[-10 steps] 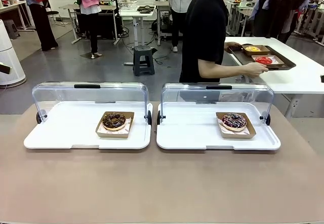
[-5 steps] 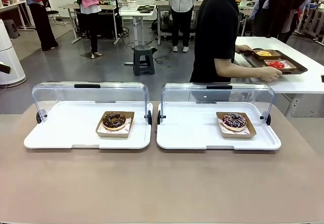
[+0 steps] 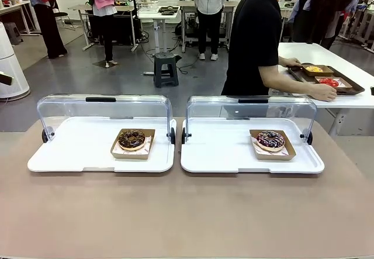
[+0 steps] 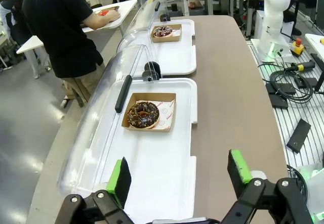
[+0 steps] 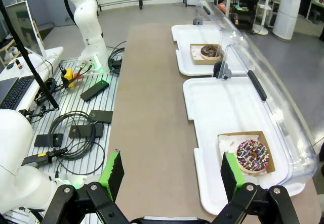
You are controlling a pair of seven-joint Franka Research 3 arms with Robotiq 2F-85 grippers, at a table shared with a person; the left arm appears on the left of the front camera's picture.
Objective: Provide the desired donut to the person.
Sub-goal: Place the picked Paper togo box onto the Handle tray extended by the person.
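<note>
A chocolate donut (image 3: 132, 139) with nut bits sits in a cardboard tray on the left white tray (image 3: 70, 154); the left wrist view has this chocolate donut (image 4: 143, 115) ahead of my open left gripper (image 4: 178, 176). A sprinkled dark donut (image 3: 270, 140) sits in its cardboard tray on the right white tray (image 3: 216, 154); this sprinkled donut (image 5: 252, 155) lies to the right of my open right gripper (image 5: 169, 172). The person (image 3: 254, 37) in black stands side-on beyond the table, hands on a brown tray (image 3: 333, 80) on a neighbouring white table.
Each white tray has a clear lid swung open at its far side, the left lid (image 3: 102, 110) and the right lid (image 3: 251, 111). Bare brown tabletop (image 3: 187, 212) spans the near half. Other people, tables and a stool (image 3: 166, 69) stand farther back.
The person has stepped to the right and slid the brown tray with its pastries further right along the white table. The donuts and lids have not moved.
</note>
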